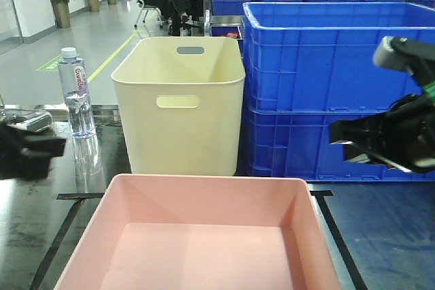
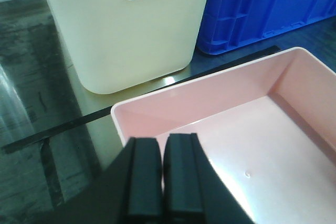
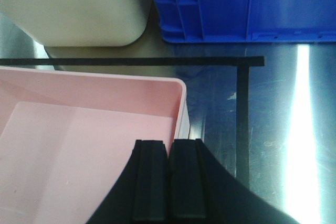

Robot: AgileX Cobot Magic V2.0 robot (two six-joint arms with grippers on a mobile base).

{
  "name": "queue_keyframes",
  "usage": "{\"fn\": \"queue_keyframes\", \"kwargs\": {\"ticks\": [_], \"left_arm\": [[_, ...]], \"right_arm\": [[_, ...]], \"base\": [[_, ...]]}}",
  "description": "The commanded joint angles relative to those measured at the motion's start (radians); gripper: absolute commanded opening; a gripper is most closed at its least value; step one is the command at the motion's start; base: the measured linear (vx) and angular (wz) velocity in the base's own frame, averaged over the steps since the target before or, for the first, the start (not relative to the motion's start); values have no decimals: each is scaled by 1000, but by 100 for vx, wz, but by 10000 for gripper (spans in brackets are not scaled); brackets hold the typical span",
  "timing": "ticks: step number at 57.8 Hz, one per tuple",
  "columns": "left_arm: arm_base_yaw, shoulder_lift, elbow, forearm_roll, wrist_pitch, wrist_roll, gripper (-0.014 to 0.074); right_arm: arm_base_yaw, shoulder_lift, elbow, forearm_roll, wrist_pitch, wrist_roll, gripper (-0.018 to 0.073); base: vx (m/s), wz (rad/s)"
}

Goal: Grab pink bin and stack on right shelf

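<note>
Above the pink bin (image 1: 197, 236) on the taped counter (image 3: 273, 129), your left fingers (image 2: 146, 182) and right fingers (image 3: 151, 182) sit pressed together, so part them before gripping its side walls.

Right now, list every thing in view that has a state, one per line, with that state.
pink bin: empty, upright, on the dark taped surface, not gripped.
cream bin: upright, open-topped, behind the pink bin.
blue crates: stacked, beside the cream bin.
water bottle: upright, capped.
left gripper: shut, holding nothing, over the pink bin's near left rim.
right gripper: shut, holding nothing, over the pink bin's right side.
</note>
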Motion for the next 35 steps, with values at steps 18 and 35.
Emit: {"fn": "queue_keyframes", "kwargs": {"ticks": [18, 35], "left_arm": [[-8, -194, 121, -30, -56, -2, -9], [-4, -290, 257, 92, -220, -41, -8]], "right_arm": [[-6, -50, -35, -12, -55, -4, -13], [-6, -50, -35, -12, -55, -4, -13]], "base": [[0, 0], [0, 0]]}}
